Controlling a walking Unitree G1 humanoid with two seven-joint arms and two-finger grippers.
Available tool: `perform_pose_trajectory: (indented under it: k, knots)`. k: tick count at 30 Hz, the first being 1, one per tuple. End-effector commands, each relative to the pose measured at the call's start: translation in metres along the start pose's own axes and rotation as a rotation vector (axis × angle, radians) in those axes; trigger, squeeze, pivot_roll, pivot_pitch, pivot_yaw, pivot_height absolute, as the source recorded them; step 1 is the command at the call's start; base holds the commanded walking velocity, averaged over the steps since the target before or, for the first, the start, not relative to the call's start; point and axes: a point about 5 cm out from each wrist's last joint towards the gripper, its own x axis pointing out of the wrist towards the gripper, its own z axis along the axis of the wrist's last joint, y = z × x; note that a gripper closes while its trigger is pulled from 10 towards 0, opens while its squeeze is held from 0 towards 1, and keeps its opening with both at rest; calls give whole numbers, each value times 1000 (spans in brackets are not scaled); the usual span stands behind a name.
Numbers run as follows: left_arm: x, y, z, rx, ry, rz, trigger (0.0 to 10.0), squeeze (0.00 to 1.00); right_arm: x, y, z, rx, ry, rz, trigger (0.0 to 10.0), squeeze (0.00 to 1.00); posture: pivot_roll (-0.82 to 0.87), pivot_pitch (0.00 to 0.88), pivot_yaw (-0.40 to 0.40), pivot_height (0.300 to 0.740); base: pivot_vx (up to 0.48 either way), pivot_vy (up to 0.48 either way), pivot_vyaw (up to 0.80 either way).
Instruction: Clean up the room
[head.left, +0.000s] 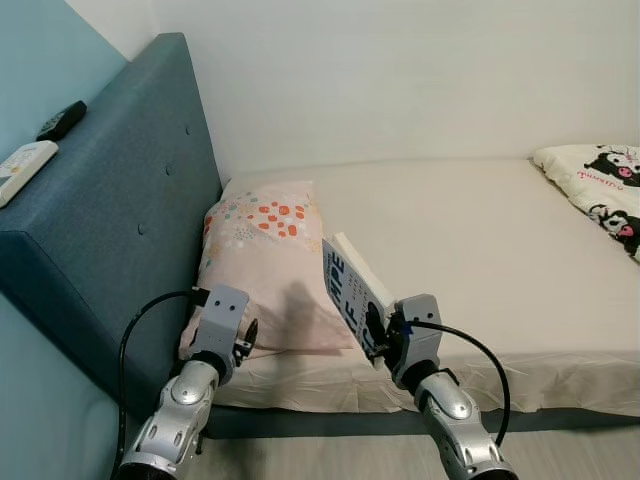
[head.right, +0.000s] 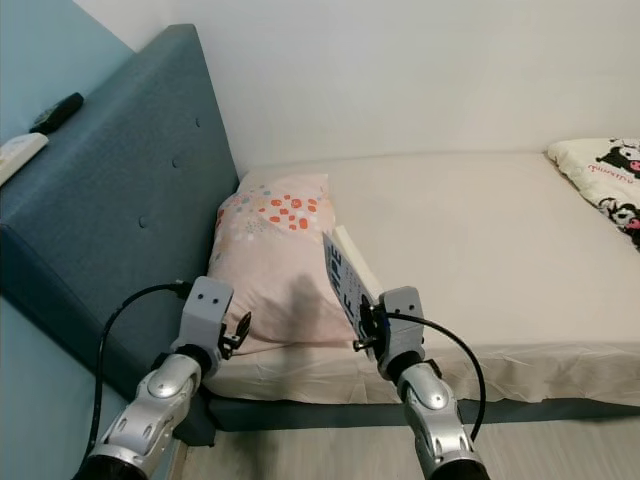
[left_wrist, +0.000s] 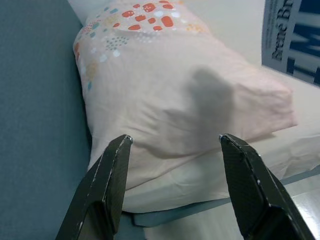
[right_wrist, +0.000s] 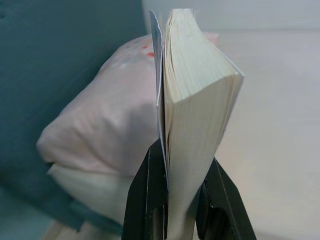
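My right gripper (head.left: 378, 335) is shut on a thick paperback book (head.left: 352, 288) with a blue and white cover, held upright and tilted over the bed's near edge. In the right wrist view the book (right_wrist: 192, 95) stands clamped between the two black fingers (right_wrist: 150, 200), pages facing the camera. My left gripper (head.left: 247, 338) is open, hanging just in front of the pink patterned pillow (head.left: 265, 262) that lies against the headboard. The left wrist view looks between the spread fingers (left_wrist: 102, 190) at the pillow (left_wrist: 170, 95).
The bed (head.left: 480, 240) has a cream sheet and a blue padded headboard (head.left: 110, 220) on the left. A black remote (head.left: 62, 120) and a white remote (head.left: 22, 168) lie on the headboard's top. A cartoon-print pillow (head.left: 600, 185) lies at the far right.
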Motion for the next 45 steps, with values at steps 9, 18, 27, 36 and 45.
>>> perform_pose_trajectory:
  k: [9, 18, 27, 36, 45]
  knots:
    - [-1, 6, -9, -25, 38, 46, 10000, 0, 2, 13, 1, 100, 1, 77, 10000, 0, -51, 74, 13, 740, 0, 0, 0]
    - [0, 6, -2, -55, -15, 43, 10000, 0, 2, 10, 5, 60, -12, 82, 10000, 0, -54, 75, 10, 740, 74, 0, 0]
    - [-1, 7, 3, -95, -56, 58, 10000, 0, 0, 12, 3, 40, 1, 103, 10000, 0, -57, 78, 6, 740, 457, 0, 0]
    - [-2, 9, 3, -102, -61, 66, 10000, 0, 1, 11, 5, 35, 1, 107, 10000, 0, -56, 80, 2, 740, 470, 0, 0]
    - [-4, 17, -1, -124, -37, 116, 10000, 0, 1, 12, 5, 35, 3, 114, 10000, 0, -56, 81, 1, 740, 150, 0, 0]
